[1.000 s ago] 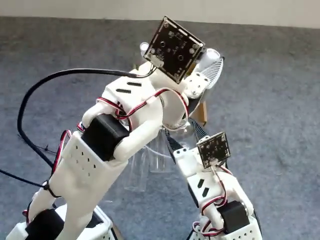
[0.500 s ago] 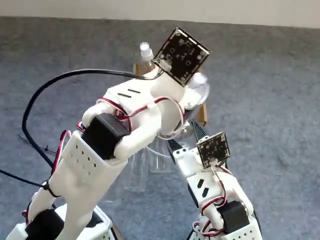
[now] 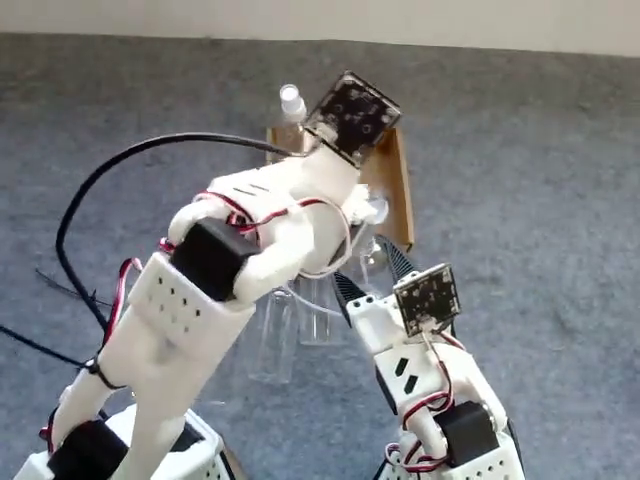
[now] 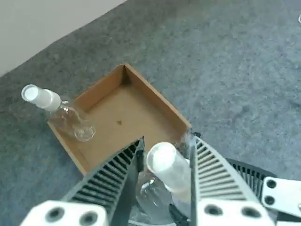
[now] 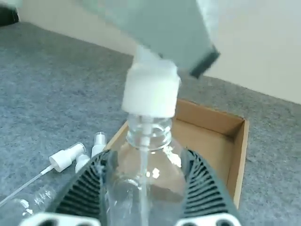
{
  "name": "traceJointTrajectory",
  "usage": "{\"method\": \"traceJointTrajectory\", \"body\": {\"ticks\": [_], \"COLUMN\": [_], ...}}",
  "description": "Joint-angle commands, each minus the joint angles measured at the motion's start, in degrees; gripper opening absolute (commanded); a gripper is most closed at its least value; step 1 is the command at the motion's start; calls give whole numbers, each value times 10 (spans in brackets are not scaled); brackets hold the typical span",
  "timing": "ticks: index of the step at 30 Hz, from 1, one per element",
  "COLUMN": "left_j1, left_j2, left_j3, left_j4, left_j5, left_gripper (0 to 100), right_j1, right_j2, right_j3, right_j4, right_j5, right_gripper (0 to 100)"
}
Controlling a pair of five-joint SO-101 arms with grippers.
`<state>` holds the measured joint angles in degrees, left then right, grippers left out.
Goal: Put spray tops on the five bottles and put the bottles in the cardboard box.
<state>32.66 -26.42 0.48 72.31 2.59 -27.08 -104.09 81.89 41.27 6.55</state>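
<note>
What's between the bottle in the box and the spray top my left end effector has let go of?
In the left wrist view, only bare cardboard box floor and its wall separate that bottle from the released spray top.

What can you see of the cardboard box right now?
The cardboard box is a shallow, open-topped brown tray with low walls, lying flat on the grey surface. One clear bottle with a white top stands in a corner of it. A small dark speck marks its floor. The walls look straight and undamaged.
</note>
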Motion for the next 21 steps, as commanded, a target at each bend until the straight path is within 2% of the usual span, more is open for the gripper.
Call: {"method": "traceJointTrajectory", "body": {"ticks": [1, 7, 10, 14, 17, 21], "left_j1": [-15, -20, -63, -132, -127, -81], "left_j2": [-64, -127, -134, -79, -41, -22], "left_j3": [1, -1, 2, 22, 24, 22], "left_j4": [4, 3, -25, -67, -72, -73], "left_j5": [-2, -33, -33, -33, -56, -63], "left_gripper": [162, 161, 158, 158, 158, 158], "right_j1": [-1, -1, -1, -1, -1, -1], "right_j2": [-6, -6, -6, -6, -6, -6], "right_j3": [-4, -4, -6, -7, -6, -5], "right_j4": [0, 0, 0, 0, 0, 0], "right_j5": [-5, -5, -5, -5, -5, -5], "right_gripper": [4, 4, 4, 4, 4, 4]}}
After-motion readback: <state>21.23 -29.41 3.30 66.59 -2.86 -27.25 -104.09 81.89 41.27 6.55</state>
